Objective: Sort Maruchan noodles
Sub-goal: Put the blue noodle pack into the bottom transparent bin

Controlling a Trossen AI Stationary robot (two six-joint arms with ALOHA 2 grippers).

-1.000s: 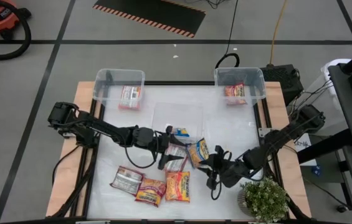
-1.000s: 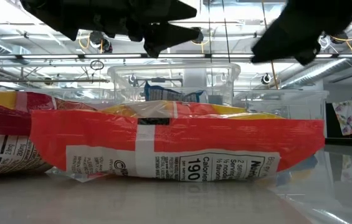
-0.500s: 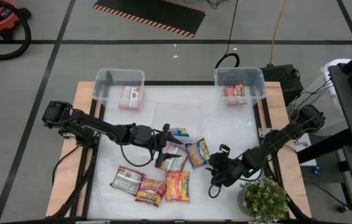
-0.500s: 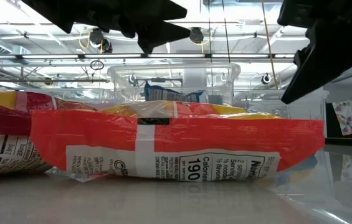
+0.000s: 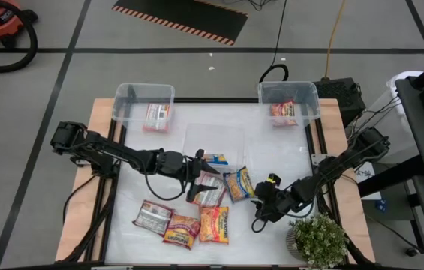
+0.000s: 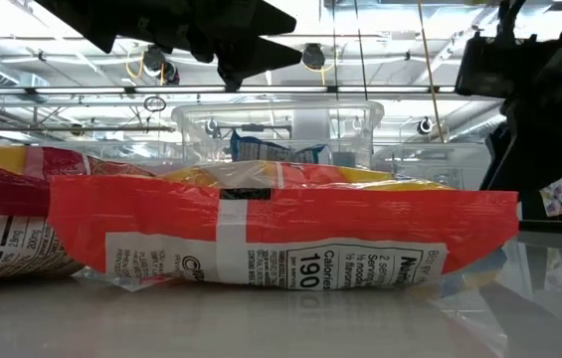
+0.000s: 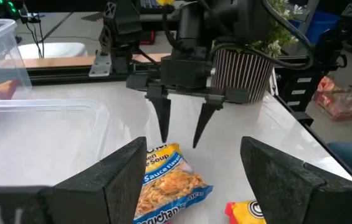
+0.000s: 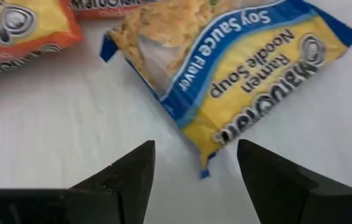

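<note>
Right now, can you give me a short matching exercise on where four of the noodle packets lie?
Things:
1. blue-yellow soy sauce packet
2. silver-grey packet
3. packet in the far-left bin
4. packet in the far-right bin

Places:
A. near-left end of the loose row on the table
B. clear bin at the far-right corner
C. just ahead of the right gripper's open jaws
D. clear bin at the far-left corner

Pairs: 1-C, 2-A, 3-D, 4-B

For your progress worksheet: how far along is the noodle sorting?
Done: one packet each in the left bin, right bin and middle bin. In hand: nothing; the right gripper hovers open-fingered by the blue-yellow packet. Left: five packets loose on the table.
</note>
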